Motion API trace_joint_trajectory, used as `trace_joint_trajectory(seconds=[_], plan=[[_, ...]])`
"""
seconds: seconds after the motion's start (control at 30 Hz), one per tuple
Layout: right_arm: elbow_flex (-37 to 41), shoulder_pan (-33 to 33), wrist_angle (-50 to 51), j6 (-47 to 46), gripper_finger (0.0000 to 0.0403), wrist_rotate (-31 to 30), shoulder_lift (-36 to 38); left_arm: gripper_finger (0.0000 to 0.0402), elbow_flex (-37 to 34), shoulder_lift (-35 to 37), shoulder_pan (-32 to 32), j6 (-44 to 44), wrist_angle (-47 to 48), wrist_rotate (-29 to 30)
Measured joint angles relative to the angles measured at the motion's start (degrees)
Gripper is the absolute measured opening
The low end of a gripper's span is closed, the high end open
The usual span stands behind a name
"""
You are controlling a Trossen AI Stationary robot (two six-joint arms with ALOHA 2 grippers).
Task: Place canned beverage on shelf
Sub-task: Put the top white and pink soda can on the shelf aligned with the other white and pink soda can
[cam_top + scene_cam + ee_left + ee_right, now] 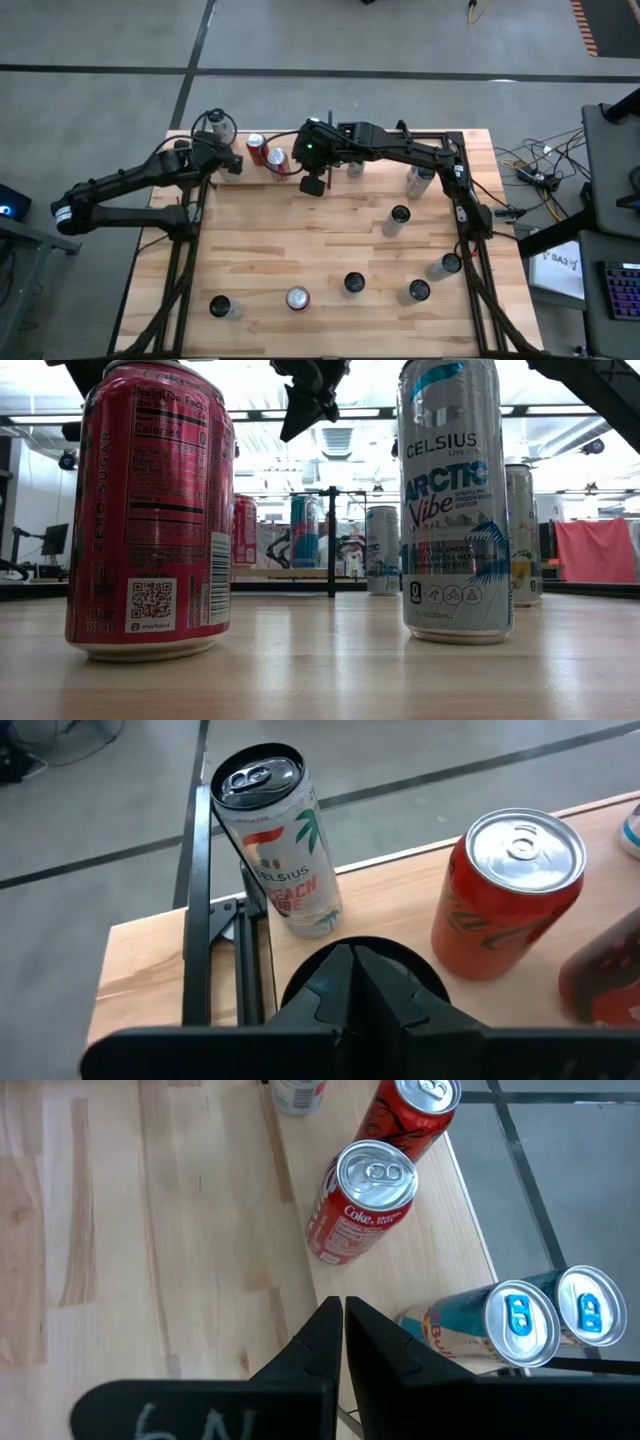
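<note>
The table (pixel 330 240) carries the cans, and none is in either claw. The shelf (pixel 290 573) shows in the low view, at the far end, with three cans standing at it. The right arm reaches along the table's far edge. The right claw (pixel 340 1315) hangs above the boards, clenched with its fingers nearly touching, and it grasps nothing. A Coke can (pixel 360 1200) stands upright just ahead of it, apart from it. A second red can (pixel 410 1115) is beyond that, and two teal-topped cans (pixel 520 1325) stand side by side near the table's edge. The left claw (pixel 355 970) is at the far left corner, also clenched and empty. A pale Celsius can (pixel 275 840) and an orange-red can (pixel 505 890) stand near it. The high view shows about eleven cans, some half hidden by the arm.
</note>
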State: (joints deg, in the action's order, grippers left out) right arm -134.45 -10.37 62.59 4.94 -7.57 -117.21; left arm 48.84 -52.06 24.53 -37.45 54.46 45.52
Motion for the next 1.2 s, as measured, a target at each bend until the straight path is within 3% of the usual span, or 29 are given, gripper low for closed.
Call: trace_joint_trajectory(seconds=[0.17, 0.87, 1.2], plan=[[0.00, 0.00, 0.19, -0.19, 0.0009, 0.00, 0.00, 0.0000, 0.51, -0.09, 0.00, 3.97, 0.72, -0.04], [0.00, 0.02, 0.21, -0.23, 0.0009, 0.00, 0.09, 0.0000, 1.16, 0.42, -0.11, -1.36, 4.21, -1.79], [0.00, 0.02, 0.26, 0.23, 0.0009, 0.00, 0.09, 0.0000, 7.94, 0.38, -0.11, 9.44, 6.60, -5.97]])
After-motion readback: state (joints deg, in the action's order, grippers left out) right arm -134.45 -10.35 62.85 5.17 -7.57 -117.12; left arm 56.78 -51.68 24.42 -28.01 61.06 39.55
